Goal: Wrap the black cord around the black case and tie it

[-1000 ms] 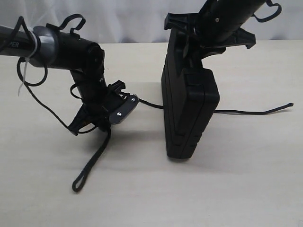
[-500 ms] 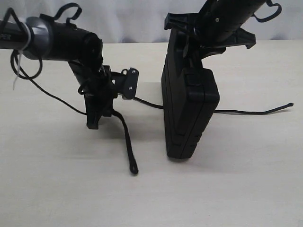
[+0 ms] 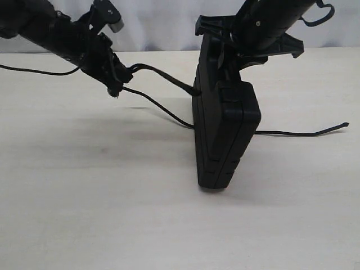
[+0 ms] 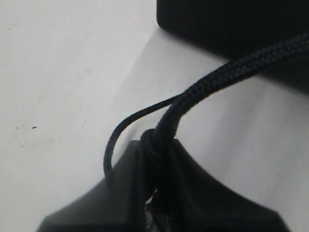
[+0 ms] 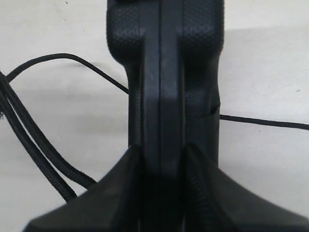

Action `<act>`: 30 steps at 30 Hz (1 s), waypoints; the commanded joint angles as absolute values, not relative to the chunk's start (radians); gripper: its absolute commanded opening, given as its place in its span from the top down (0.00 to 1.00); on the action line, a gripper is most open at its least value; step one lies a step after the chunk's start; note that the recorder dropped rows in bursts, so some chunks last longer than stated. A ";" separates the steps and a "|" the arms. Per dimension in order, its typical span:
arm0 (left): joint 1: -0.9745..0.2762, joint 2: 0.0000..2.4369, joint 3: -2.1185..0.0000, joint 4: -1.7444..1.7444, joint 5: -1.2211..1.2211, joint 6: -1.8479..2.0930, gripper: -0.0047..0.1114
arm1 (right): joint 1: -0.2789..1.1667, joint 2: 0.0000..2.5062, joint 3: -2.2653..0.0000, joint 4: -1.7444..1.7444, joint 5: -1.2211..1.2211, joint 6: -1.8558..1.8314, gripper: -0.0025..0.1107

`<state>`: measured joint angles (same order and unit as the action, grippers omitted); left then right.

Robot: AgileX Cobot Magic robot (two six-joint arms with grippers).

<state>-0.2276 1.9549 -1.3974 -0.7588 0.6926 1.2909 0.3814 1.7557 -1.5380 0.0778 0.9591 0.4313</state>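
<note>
The black case (image 3: pixel 225 129) stands on its narrow edge mid-table. My right gripper (image 3: pixel 228 53) is shut on its upper end; in the right wrist view the case (image 5: pixel 166 72) sits squeezed between both fingers (image 5: pixel 116 193). My left gripper (image 3: pixel 115 85) hovers high at the left, shut on the black cord (image 3: pixel 166 77), whose loose end sticks out in a slack arc towards the case. A thinner strand (image 3: pixel 160 108) sags to the case lower down. In the left wrist view the braided cord (image 4: pixel 217 79) is pinched at my left gripper (image 4: pixel 157 147). The cord's tail (image 3: pixel 304 133) lies on the table at the right.
The pale wooden table (image 3: pixel 112 214) surrounds the case. A white curtain (image 3: pixel 157 25) hangs behind the table's far edge. A thin black robot cable (image 3: pixel 34 71) trails from the left arm over the table's left side.
My left gripper has lifted off the table, pulling the hanging cord loop up into a slack arc towards the case. The right gripper and the case have stayed still.
</note>
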 commanded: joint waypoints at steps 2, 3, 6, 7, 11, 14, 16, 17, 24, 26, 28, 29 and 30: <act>-0.226 1.925 -1.402 -0.833 0.652 1.312 0.96 | 0.376 1.763 -1.539 0.097 0.943 0.433 0.94; -0.229 1.924 -1.402 -0.833 0.647 1.314 0.96 | 0.376 1.763 -1.539 0.097 0.943 0.433 0.94; -0.236 1.923 -1.402 -0.856 0.664 1.362 0.96 | 0.376 1.763 -1.539 0.097 0.943 0.433 0.94; -0.236 1.923 -1.402 -0.858 0.673 1.385 0.96 | 0.376 1.763 -1.539 0.097 0.943 0.433 0.94; -0.236 1.923 -1.402 -0.858 0.684 1.409 0.96 | 0.376 1.763 -1.539 0.097 0.943 0.433 0.94; -0.236 1.923 -1.402 -0.882 0.700 1.409 0.96 | 0.376 1.763 -1.539 0.097 0.943 0.433 0.94; -0.236 1.922 -1.402 -0.924 0.702 1.418 0.96 | 0.376 1.763 -1.539 0.097 0.943 0.433 0.94; -0.236 1.922 -1.402 -0.939 0.702 1.423 0.96 | 0.376 1.763 -1.539 0.097 0.943 0.433 0.94; -0.236 1.909 -1.402 -0.981 0.712 1.446 0.96 | 0.376 1.763 -1.539 0.097 0.943 0.433 0.94; -0.236 1.906 -1.402 -0.981 0.712 1.455 0.96 | 0.376 1.763 -1.539 0.097 0.943 0.433 0.94; -0.239 1.906 -1.402 -0.981 0.714 1.473 0.96 | 0.376 1.763 -1.539 0.097 0.943 0.433 0.94; -0.241 1.906 -1.402 -0.981 0.711 1.475 0.96 | 0.376 1.763 -1.539 0.097 0.943 0.433 0.94; -0.246 1.906 -1.402 -0.981 0.703 1.475 0.96 | 0.376 1.763 -1.539 0.097 0.943 0.433 0.94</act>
<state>-0.2328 1.9175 -1.3974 -0.9641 0.7076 1.4621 0.3814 1.7557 -1.5380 0.0778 0.9591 0.4313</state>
